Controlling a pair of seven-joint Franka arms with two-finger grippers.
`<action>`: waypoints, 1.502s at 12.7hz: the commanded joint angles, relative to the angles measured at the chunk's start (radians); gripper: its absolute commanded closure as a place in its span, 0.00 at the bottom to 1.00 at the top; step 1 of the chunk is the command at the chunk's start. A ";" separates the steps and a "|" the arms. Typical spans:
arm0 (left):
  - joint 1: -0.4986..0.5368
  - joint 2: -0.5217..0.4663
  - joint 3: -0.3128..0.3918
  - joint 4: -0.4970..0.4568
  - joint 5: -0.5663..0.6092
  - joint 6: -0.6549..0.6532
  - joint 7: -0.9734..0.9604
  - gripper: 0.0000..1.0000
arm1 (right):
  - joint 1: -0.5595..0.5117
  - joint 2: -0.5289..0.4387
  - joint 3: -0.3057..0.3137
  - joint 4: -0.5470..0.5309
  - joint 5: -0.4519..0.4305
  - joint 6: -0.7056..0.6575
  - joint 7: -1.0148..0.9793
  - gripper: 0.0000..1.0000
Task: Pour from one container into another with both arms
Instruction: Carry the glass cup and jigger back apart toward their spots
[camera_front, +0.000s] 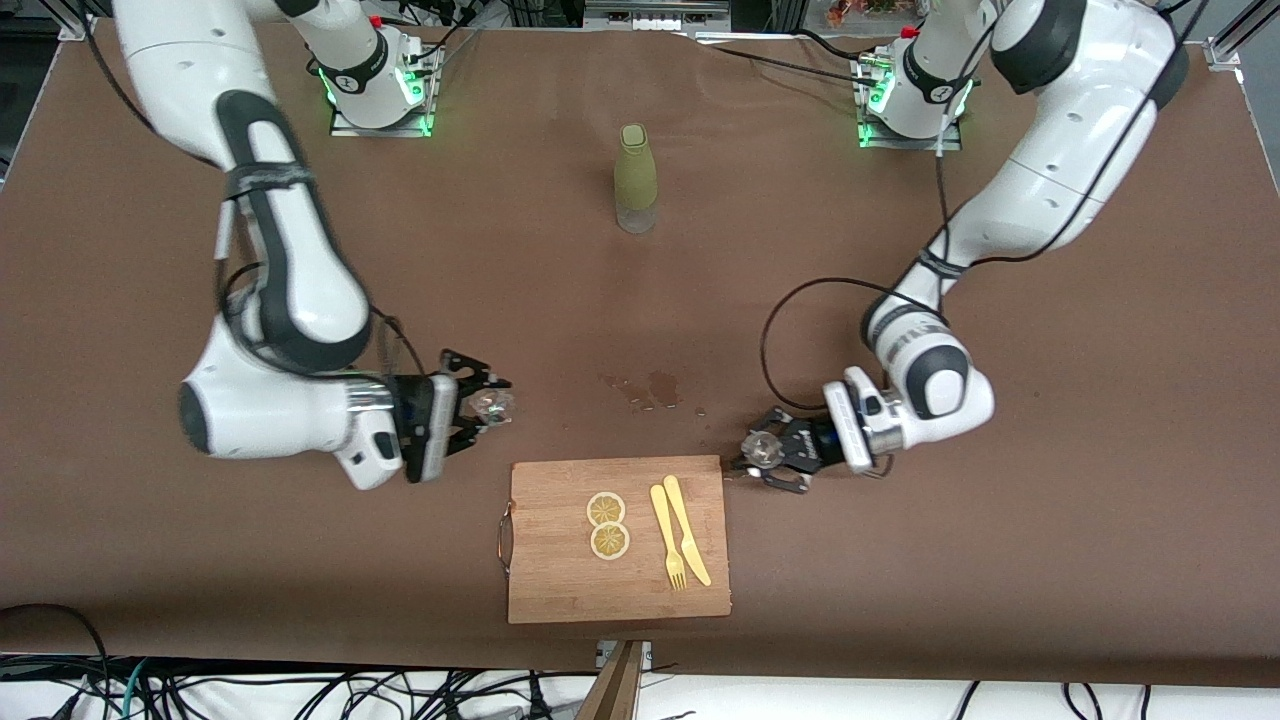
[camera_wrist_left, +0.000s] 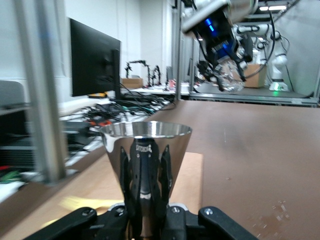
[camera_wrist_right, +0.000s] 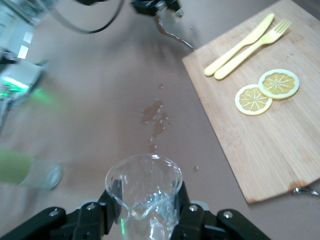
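Hands first: the right hand (camera_front: 478, 405) is pinched on a clear glass beaker (camera_front: 492, 404), holding it over bare bench just off the cutting board's corner toward the right arm's end; in the right wrist view the black fingers (camera_wrist_right: 192, 216) press the beaker (camera_wrist_right: 145, 195) from both sides, its spouted rim is open toward the camera and a little water sits in the bottom. The left hand (camera_front: 772, 455) is clamped on a shiny metal cup (camera_front: 762, 450), low beside the cutting board's corner toward the left arm's end; the left wrist view shows that flared cup (camera_wrist_left: 146, 165) upright between the fingers (camera_wrist_left: 122, 222), with the right hand (camera_wrist_left: 226, 70) and its beaker (camera_wrist_left: 230, 80) farther off and higher. Between the two hands lies the wooden cutting board (camera_front: 560, 570), nearer the front camera than both, carrying two lemon slices (camera_front: 607, 525) beside a yellow plastic fork (camera_front: 667, 538) and knife (camera_front: 688, 530), which touch each other. Just farther from the camera than the board, a small wet patch (camera_front: 645, 392) darkens the brown bench (camera_front: 1000, 580). Well farther still from the board, between the two arm bases, stands a green-sleeved bottle (camera_front: 635, 178), upright with its clear base on the bench.
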 joint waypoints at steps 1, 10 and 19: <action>0.112 -0.033 0.009 -0.039 0.085 -0.099 -0.033 1.00 | -0.118 -0.015 0.019 -0.057 0.063 -0.107 -0.193 0.98; 0.569 -0.023 0.050 0.004 0.534 -0.521 -0.220 1.00 | -0.360 0.055 0.014 -0.286 0.074 -0.261 -0.889 0.98; 0.608 0.081 0.123 0.035 0.577 -0.598 -0.021 1.00 | -0.486 0.166 0.005 -0.259 -0.062 -0.241 -1.164 0.98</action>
